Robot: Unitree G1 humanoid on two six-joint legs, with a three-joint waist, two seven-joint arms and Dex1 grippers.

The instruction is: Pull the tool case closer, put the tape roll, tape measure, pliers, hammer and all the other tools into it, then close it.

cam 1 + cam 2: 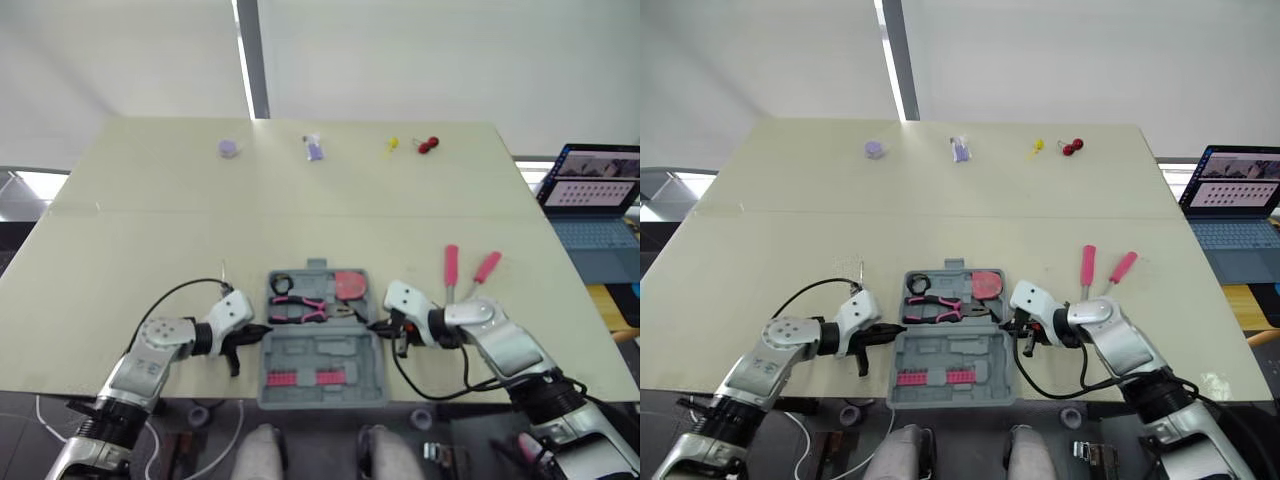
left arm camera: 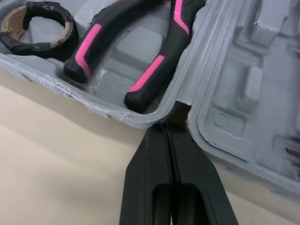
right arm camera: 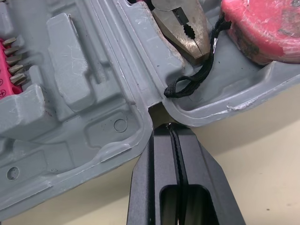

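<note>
Black fingers first: your left gripper [image 2: 169,129] is pressed together, holding nothing, tips in the hinge notch on the case [image 1: 330,352] side. Right gripper [image 3: 171,129] is the same (shut, empty), in the opposite notch. The case lies open at the near table [image 1: 150,230] edge. Inside are the tape roll [image 1: 280,284], pliers [image 1: 300,308] and tape measure [image 1: 350,286]. Two pink-handled tools lie outside, just right of it.

Risks:
- Tips could slip out of the notches if you drag.
- Pull further and the case may tip off the edge.
- The tape measure's black cord [image 3: 190,84] drapes by the rim and could jam the lid.

No brand or label is readable. The laptop [image 1: 595,195] text is too small.
</note>
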